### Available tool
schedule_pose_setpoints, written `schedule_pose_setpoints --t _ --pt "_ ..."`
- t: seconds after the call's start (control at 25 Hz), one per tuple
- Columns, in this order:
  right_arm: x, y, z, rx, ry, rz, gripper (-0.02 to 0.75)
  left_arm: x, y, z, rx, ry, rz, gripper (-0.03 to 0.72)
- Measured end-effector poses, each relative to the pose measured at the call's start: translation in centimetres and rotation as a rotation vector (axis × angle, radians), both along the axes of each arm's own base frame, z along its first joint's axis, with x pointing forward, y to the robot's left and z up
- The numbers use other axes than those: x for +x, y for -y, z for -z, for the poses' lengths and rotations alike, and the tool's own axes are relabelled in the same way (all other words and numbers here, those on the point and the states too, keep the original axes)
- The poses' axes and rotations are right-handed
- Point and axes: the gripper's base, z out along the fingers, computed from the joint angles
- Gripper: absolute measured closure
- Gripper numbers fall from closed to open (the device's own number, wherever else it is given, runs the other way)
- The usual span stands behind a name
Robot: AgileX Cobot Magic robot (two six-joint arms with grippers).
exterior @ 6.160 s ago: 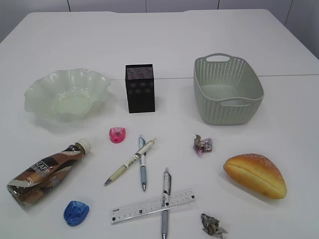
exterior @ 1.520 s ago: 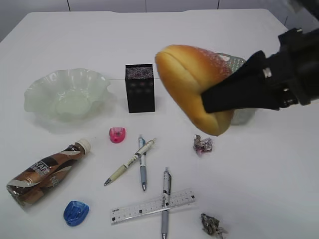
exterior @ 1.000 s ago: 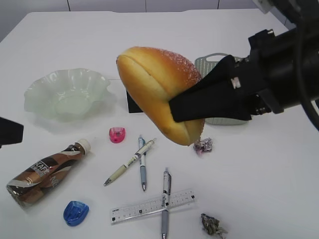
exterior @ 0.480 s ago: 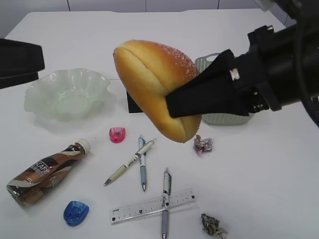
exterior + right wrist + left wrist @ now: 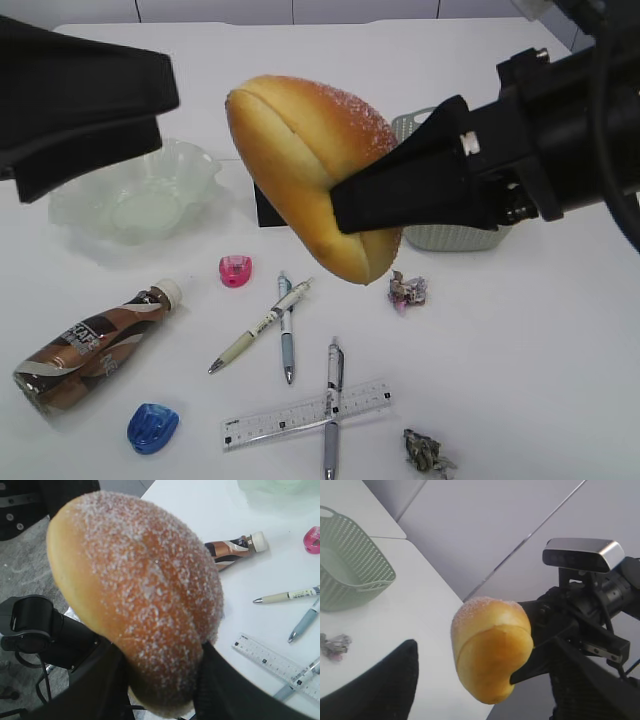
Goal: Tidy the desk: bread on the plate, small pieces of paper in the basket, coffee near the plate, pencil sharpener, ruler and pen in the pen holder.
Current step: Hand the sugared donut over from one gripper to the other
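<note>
The right gripper is clamping the bread between its black fingers and holding it in the air at the centre of the exterior frame, well above the desk. The bun (dusted with fine sugar on top, as the right wrist view shows) is tilting with its lengthwise split facing the lower left. It is hiding most of the pen holder, of which only a dark sliver is showing just below its left edge.

The left gripper is reaching in from the upper left of the frame, its two dark fingers standing apart with nothing between them; the bread is sitting just to their right, not touching.

The plate is resting at the left, partly behind that gripper. The basket is peeking out at the right of centre, behind the right arm. The coffee is lying on its side at the lower left, with a blue pencil sharpener below it and a pink pencil sharpener above right. Two pens are crossing near the lower centre; a third pen is lying across the ruler. One crumpled paper scrap is lying below the bread, another at the bottom edge.
</note>
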Motion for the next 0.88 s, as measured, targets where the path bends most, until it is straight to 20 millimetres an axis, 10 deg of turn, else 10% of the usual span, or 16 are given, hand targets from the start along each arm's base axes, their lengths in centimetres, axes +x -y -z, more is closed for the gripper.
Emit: schedule_pose_setpoints --t 0.52,0.88 --pt "0.0 0.0 0.0 0.004 -0.001 0.001 0.468 1.3 2.4 2.1 0.008 -0.051 0.112 0.086" --pt "0.0 0.0 0.0 0.004 -0.002 0.001 0.468 1.4 2.9 0.2 -0.001 0.093 0.187 0.087"
